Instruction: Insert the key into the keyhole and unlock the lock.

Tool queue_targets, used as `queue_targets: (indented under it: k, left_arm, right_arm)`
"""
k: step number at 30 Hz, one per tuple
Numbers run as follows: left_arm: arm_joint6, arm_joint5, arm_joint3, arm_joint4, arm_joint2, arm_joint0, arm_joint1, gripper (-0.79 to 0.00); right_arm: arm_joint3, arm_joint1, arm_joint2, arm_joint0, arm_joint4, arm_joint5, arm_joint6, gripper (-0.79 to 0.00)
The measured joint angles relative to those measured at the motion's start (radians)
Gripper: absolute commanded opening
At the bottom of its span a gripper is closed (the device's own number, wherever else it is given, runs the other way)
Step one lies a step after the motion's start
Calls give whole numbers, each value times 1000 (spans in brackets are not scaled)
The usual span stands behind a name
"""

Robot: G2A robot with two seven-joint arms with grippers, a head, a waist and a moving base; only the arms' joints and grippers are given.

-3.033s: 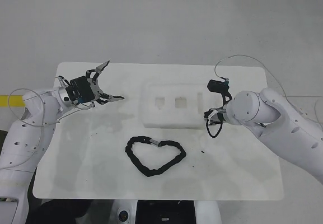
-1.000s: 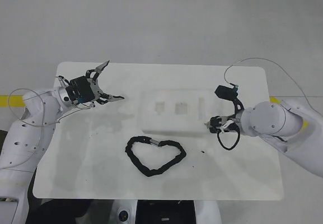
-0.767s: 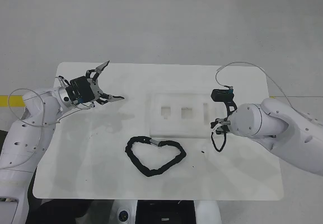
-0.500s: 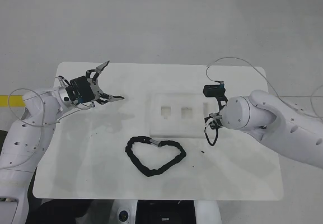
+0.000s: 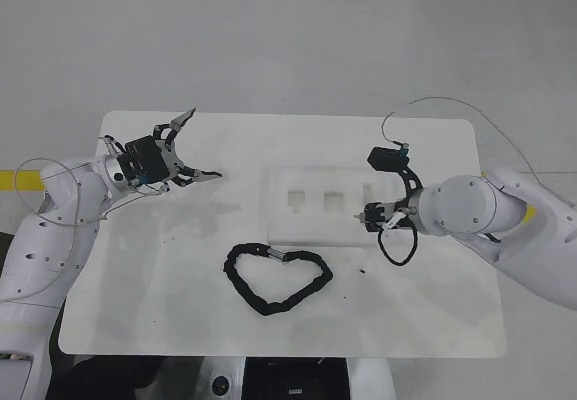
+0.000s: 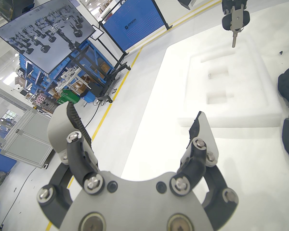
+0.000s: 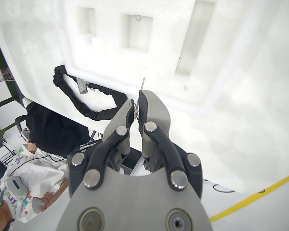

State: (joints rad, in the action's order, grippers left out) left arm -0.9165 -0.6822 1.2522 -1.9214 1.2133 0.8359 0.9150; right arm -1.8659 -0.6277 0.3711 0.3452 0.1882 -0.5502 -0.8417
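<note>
Grey floor with a yellow tape line surrounds the white table.

1. Foam block: white, lies flat at table centre. Top face has 3 recesses: 2 squarish, 1 narrow slot at the end nearest the R arm.

2. Chain lock: black fabric-covered chain, laid in a closed heart-like loop on the table. It sits just beside the foam block's edge, on the robot's side. Its silver cylinder joins the loop ends at the side facing the block and lies on its side.

3. Left gripper: positioned over the table's far L corner area, well apart from block and chain. Fingers spread wide, nothing between them; confirmed in L wrist view.

4. Right gripper: positioned at the slot end of the foam block, above its near edge. Fingers closed tight onto the key, pads pinching the silver head.

5. Key: silver blade sticks out past the fingertips, pointing down toward the block, not touching it. R wrist view shows the tip just over the block rim near the slot. Key is well apart from the cylinder; not inserted.

6. Black speck: on the table, near the block's R corner.
</note>
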Motion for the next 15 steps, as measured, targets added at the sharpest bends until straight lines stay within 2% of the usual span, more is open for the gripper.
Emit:
queue_targets:
  k: [6,11,15]
  left_arm:
    - [0,0,0,0,0,0,0,0]
    - [3,2,4,0,0,2,0,0]
    - [19,-52,86,-32,-8,16,-9,0]
  right_arm:
    - [-19,79,90,136,27,187,98,-785]
    - [-35,135,168,226,40,295,165,-785]
    - [-52,179,233,304,58,350,216,-785]
